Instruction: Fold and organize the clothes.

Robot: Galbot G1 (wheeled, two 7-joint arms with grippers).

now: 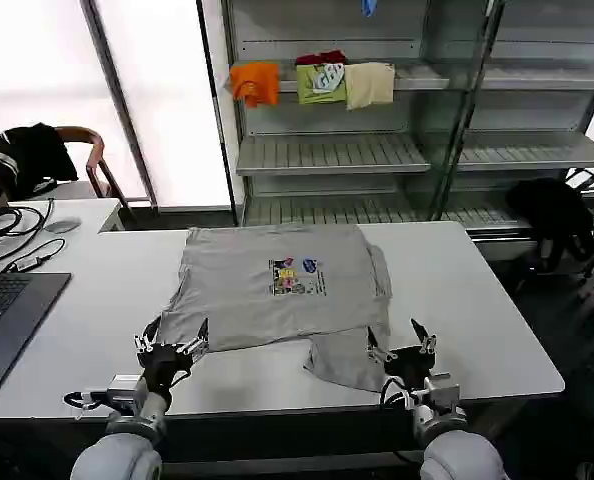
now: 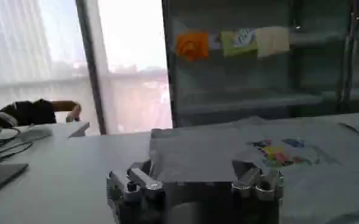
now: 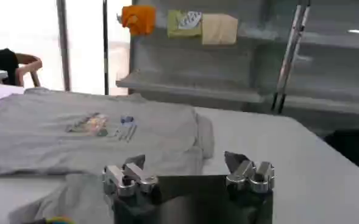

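White desk [image 1: 457, 290] in front of metal shelving [image 1: 377, 150]; folded cloths in orange, green and beige sit on an upper shelf. Laptop [image 1: 7, 310] and cables at the desk's left end.

Light grey shirt [image 1: 267, 290] lies flat mid-desk, multicolour chest print [image 1: 295, 277] facing up. Its near-left corner reaches the left gripper. A second grey piece of fabric [image 1: 342, 358] pokes out from under the near-right hem, toward the desk edge; cannot tell whether it is a sleeve or a separate garment.

Left gripper [image 1: 172, 350]: at the near desk edge, fingers spread apart, grasping nothing, tips at the shirt's near-left corner.

Right gripper [image 1: 402, 350]: at the near desk edge, fingers released and spread, just beside the protruding grey fabric, grasping nothing.
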